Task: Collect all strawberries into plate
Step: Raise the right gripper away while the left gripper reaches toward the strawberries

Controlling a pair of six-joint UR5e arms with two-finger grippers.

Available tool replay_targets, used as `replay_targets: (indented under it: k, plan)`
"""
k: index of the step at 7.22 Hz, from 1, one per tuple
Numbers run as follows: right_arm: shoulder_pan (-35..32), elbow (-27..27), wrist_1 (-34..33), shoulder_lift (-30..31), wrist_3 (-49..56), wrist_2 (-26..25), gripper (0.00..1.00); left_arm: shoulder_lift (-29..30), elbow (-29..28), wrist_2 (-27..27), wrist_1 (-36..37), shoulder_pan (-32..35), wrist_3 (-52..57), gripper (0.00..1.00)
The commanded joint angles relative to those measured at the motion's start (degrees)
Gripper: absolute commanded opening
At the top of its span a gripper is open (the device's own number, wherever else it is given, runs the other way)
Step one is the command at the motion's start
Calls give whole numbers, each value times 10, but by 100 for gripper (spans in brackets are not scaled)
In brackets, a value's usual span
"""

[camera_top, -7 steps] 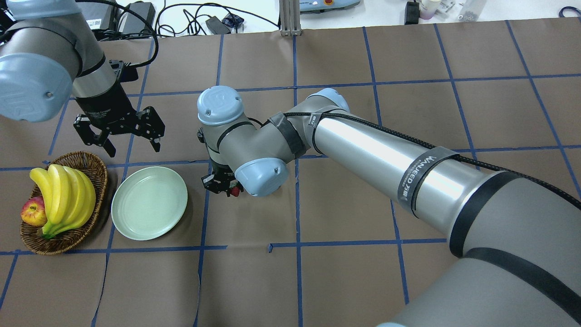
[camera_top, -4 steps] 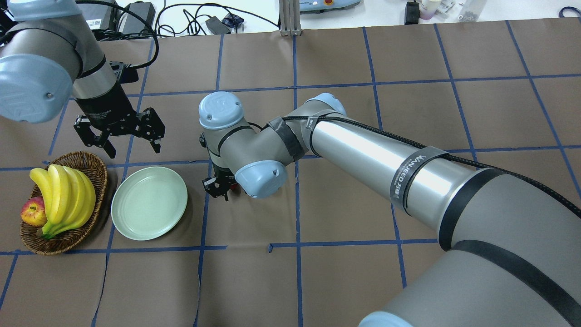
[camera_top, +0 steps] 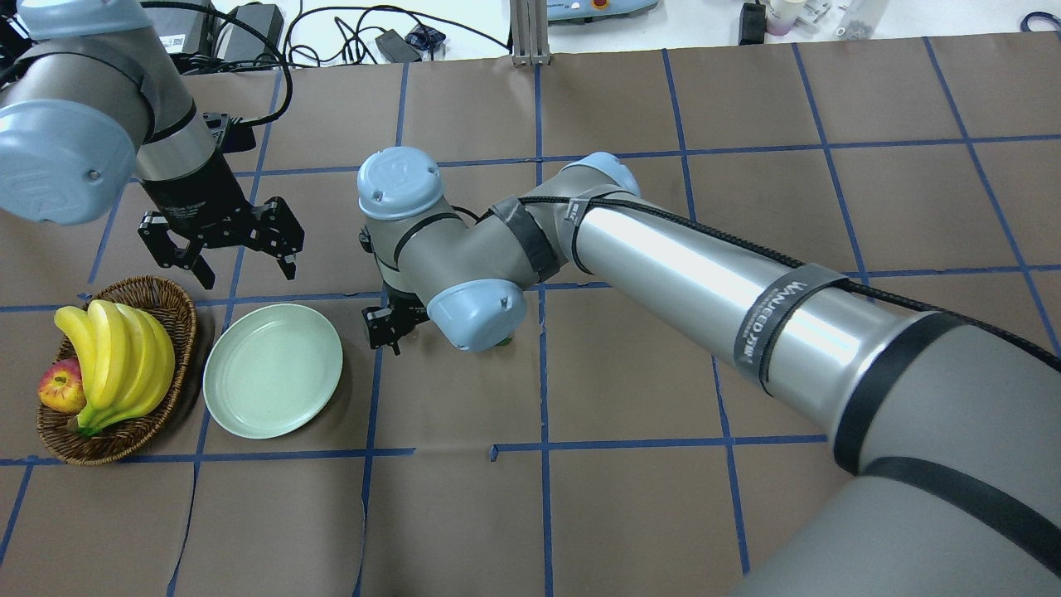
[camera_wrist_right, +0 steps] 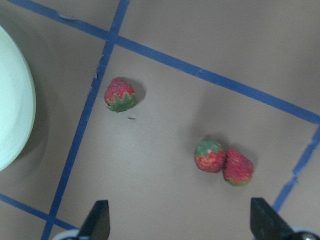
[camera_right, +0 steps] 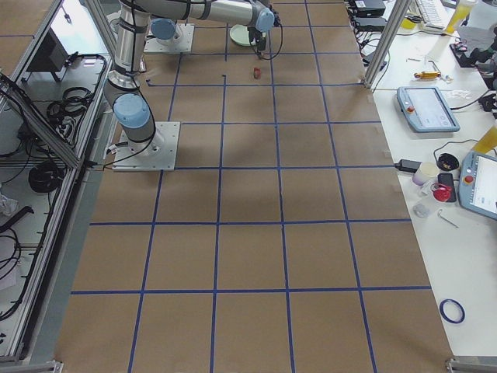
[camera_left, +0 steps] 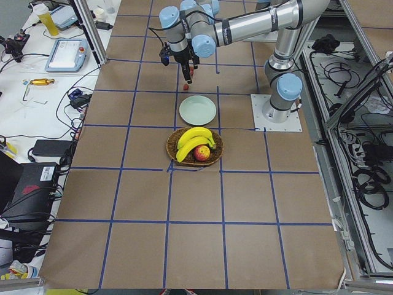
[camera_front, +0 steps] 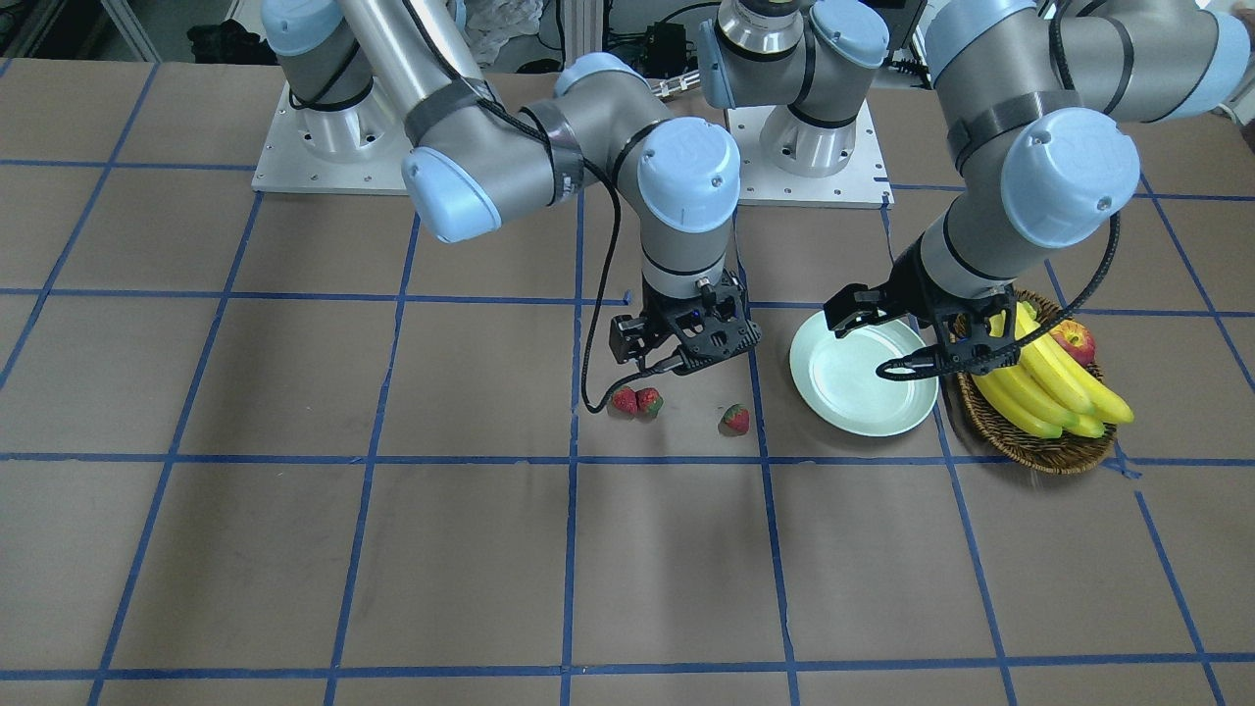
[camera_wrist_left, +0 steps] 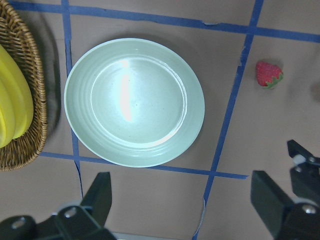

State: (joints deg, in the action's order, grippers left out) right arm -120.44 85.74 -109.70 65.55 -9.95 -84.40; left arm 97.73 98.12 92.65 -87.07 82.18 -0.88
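Three strawberries lie on the brown table: two touching and one apart, nearer the pale green plate. The right wrist view shows the single berry and the pair. My right gripper hovers open and empty above them. My left gripper is open and empty over the plate's far edge. The plate holds nothing. In the overhead view the right wrist hides the berries.
A brown wicker basket with bananas and an apple stands right beside the plate, on the side away from the berries. Blue tape lines cross the table.
My right gripper has risen and opened. The berry seen by its fingers a second ago is now hidden under the wrist. The left arm has barely moved.
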Motion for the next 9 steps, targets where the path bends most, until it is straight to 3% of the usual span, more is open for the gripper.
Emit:
replay_targets:
  k: [1, 3, 5, 7, 9]
  plan:
    - [88, -1, 123, 94, 65, -12, 100, 12, 2, -3, 35, 11, -38, 100]
    - [143, 1, 147, 119, 108, -40, 100, 39, 8, -27, 97, 46, -107, 100]
    - [192, 1, 176, 142, 152, -59, 100, 79, 39, -29, 214, 85, -168, 100]
    - [237, 8, 190, 159, 187, -57, 100, 118, 44, -37, 254, 107, -182, 100]
    - [238, 10, 202, 158, 187, -59, 100, 158, 46, -48, 263, 107, -181, 100]
